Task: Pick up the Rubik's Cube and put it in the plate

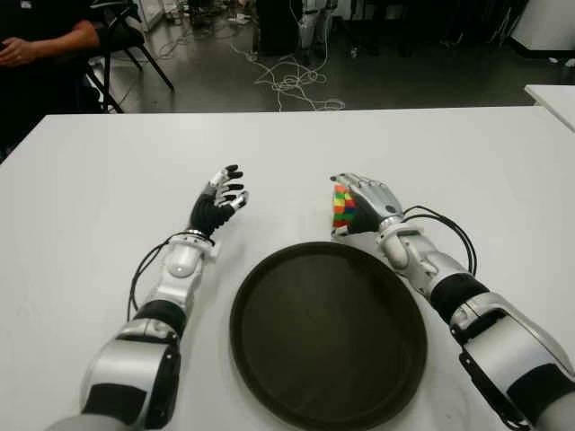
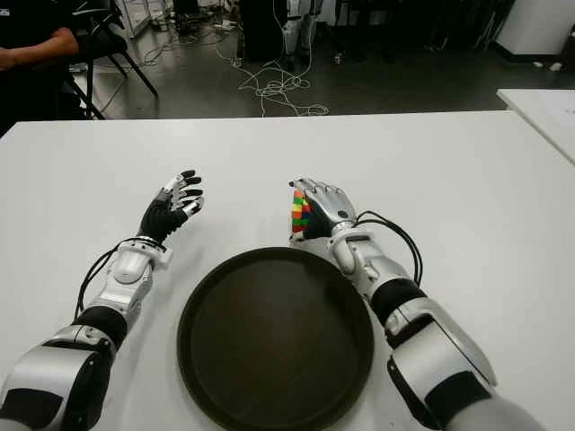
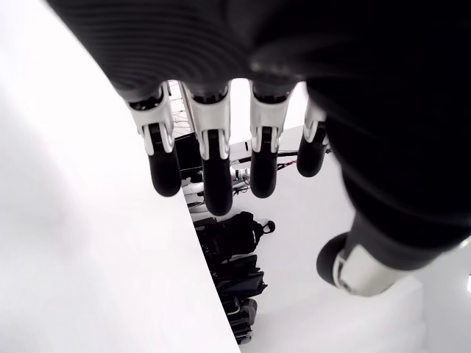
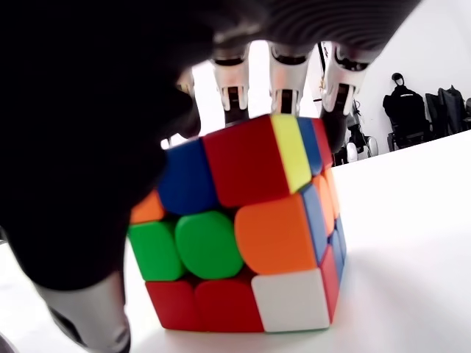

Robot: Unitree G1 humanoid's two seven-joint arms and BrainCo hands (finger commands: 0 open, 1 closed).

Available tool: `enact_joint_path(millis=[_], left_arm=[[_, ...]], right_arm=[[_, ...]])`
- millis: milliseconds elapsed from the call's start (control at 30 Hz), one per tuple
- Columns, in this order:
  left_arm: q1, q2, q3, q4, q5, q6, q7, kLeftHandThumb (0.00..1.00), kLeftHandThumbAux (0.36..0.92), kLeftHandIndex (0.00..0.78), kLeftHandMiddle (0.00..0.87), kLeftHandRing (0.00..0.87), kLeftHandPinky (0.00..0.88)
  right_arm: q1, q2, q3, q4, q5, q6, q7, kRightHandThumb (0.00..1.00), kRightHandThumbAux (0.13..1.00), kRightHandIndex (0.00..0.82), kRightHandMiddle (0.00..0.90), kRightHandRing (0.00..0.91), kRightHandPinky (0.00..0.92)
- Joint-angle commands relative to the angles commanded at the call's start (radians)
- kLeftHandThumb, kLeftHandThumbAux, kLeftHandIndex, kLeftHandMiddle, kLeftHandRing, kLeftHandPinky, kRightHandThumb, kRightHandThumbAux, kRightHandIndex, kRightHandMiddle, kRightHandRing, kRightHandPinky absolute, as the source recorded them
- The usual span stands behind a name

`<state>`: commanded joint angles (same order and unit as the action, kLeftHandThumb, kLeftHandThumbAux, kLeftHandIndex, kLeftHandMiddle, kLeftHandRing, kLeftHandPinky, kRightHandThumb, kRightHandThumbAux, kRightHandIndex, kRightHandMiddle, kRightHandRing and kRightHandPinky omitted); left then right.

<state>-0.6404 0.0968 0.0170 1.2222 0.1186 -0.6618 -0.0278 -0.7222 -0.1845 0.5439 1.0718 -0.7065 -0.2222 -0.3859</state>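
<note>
- The broad white desk point(image 1: 90, 180) carried everything.
- The round dark plate point(image 1: 328, 337), near the desk's front edge, held nothing.
- The right hand point(image 1: 367, 205) stood open around the multicoloured Rubik's Cube point(image 1: 341, 207), which sat on the desk just behind the plate; gripping and lifting remained.
- The left hand point(image 1: 218, 204) hung open, idle.

The cube point(image 4: 243, 235) under the right hand point(image 1: 364, 205) is a patchwork of red, green, orange, blue, yellow and white squares; the face nearest the palm shows green and red with one blue, one white and two orange patches. That hand has a silver back and black palm, its fingers point(image 4: 283, 77) white with black tips. The left hand point(image 1: 218, 205) is black with silver-white finger segments. Near both hands the plate point(image 1: 328, 334) is plain dark brown. The table point(image 1: 108, 180) is plain white. Behind it the floor point(image 1: 377, 81) is dark grey, with pale cables point(image 1: 287, 83) scattered across it.
</note>
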Motion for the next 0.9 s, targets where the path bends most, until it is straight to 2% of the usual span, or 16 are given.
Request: enact_joint_path(millis=[267,433,700,833,900], left_arm=[[0.003,0.005,-0.002,0.002,0.004,-0.007,0.002,0.018,0.657,0.11,0.158,0.171,0.165],[0.004,0.007,0.0,0.004,0.001,-0.007,-0.003,0.021,0.636,0.111,0.151,0.159,0.155],[0.007,0.005,0.008,0.002,-0.013,-0.011,-0.026,0.042,0.677,0.122,0.163,0.17,0.157],[0.009,0.004,0.01,-0.001,-0.018,-0.013,-0.034,0.045,0.685,0.119,0.168,0.171,0.152],[0.009,0.004,0.01,-0.002,-0.018,-0.014,-0.035,0.041,0.692,0.119,0.17,0.172,0.158]], right_arm=[[-0.011,0.011,-0.026,0.044,0.024,0.001,-0.021,0.0,0.767,0.131,0.179,0.215,0.243],[-0.039,0.01,-0.059,0.126,0.053,-0.013,-0.021,0.0,0.752,0.155,0.201,0.226,0.233],[-0.052,0.016,-0.098,0.18,0.088,-0.026,-0.016,0.0,0.748,0.187,0.212,0.224,0.217],[-0.052,0.02,-0.116,0.187,0.108,-0.046,-0.019,0.0,0.745,0.239,0.257,0.263,0.241],[-0.052,0.019,-0.123,0.189,0.115,-0.056,-0.014,0.0,0.738,0.238,0.254,0.257,0.21]])
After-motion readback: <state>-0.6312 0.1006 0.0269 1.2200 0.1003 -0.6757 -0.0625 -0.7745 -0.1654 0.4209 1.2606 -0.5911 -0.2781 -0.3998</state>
